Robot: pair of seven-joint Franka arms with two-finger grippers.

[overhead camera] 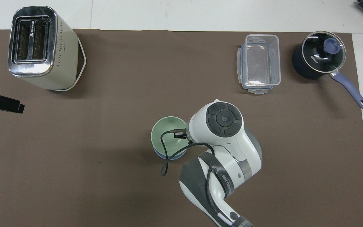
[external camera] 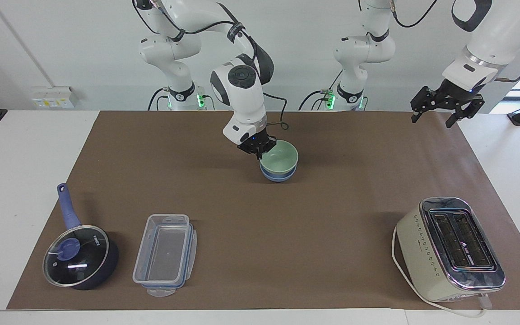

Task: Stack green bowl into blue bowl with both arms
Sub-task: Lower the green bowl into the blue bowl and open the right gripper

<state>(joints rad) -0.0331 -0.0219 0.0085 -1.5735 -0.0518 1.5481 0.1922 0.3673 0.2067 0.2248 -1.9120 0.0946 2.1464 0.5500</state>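
Note:
The pale green bowl [external camera: 281, 156] sits down inside the light blue bowl [external camera: 278, 175] in the middle of the brown mat [external camera: 251, 212], so only the blue rim and lower wall show beneath it. My right gripper [external camera: 260, 152] is shut on the green bowl's rim at the side toward the right arm's end. From overhead, the green bowl [overhead camera: 166, 136] covers all of the blue bowl [overhead camera: 169, 155] but a thin crescent, and the right wrist hides the fingers. My left gripper [external camera: 432, 120] waits open and empty in the air over the mat's side edge at the left arm's end.
A cream toaster [external camera: 452, 248] with its cord stands far from the robots at the left arm's end. A clear rectangular container [external camera: 165, 255] and a dark blue glass-lidded saucepan [external camera: 79, 257] stand far from the robots at the right arm's end.

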